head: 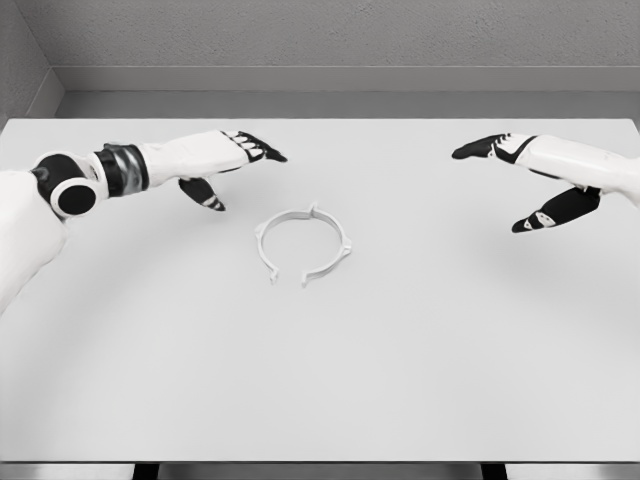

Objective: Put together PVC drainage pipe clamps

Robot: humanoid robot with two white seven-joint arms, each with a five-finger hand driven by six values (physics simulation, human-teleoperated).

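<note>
We see a bare white table [320, 380] with nothing between either hand and the clamp [303, 244], a thin white ring (gap toward us) lying flat at centre. Left hand [228, 165] and right hand [530, 180] hover apart, fingers extended, holding nothing.

A bare simulated test bench: plain white table [400, 380] against blank grey walls [340, 35].
</note>
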